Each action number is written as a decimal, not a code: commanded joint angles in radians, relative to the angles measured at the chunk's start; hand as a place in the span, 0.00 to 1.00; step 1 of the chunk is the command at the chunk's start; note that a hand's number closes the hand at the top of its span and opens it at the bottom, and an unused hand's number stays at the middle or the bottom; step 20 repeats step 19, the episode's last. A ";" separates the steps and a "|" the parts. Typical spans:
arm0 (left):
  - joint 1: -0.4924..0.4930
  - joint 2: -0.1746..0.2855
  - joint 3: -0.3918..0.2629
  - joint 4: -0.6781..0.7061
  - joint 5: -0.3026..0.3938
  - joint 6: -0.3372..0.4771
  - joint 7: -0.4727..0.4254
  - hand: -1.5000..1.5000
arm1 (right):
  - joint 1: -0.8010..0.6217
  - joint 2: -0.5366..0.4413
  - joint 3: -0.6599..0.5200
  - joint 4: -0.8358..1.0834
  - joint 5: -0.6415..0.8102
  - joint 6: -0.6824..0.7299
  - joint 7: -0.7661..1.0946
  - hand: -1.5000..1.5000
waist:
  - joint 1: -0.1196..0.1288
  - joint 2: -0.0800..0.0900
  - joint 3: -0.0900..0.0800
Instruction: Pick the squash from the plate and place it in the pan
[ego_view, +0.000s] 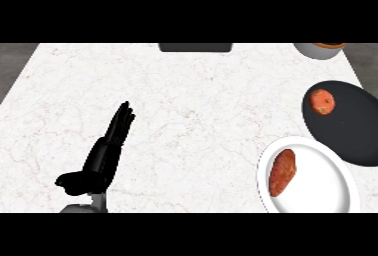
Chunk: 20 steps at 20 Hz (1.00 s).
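A long reddish-orange squash (282, 172) lies on the white plate (325, 185) at the lower right of the counter. Just behind the plate sits the dark pan (353, 127), and a round orange-red vegetable (322, 101) rests in its far left part. My left hand (105, 150) shows at the lower left, fingers straight and pointing away over the white marble, well to the left of the plate. It holds nothing. My right hand shows nowhere in the view.
A dark rectangular object (196, 47) lies at the counter's far edge in the middle. A pale cup-like container (320, 50) stands at the far right corner. White marble stretches between my left hand and the plate.
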 joint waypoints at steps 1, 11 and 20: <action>-0.014 0.004 0.017 0.011 0.006 0.000 -0.005 0.50 | 0.059 -0.019 0.014 0.000 -0.009 0.222 -0.200 0.00 | -0.007 -0.002 0.000; 0.004 -0.002 0.000 0.032 -0.009 -0.004 -0.031 0.50 | 0.104 0.001 0.060 -0.027 -0.014 0.122 -0.235 0.00 | 0.001 -0.001 -0.001; -0.010 0.012 0.027 0.016 0.011 -0.011 -0.004 0.50 | 0.117 -0.060 0.063 -0.035 -0.032 0.059 -0.274 0.00 | 0.003 -0.003 -0.001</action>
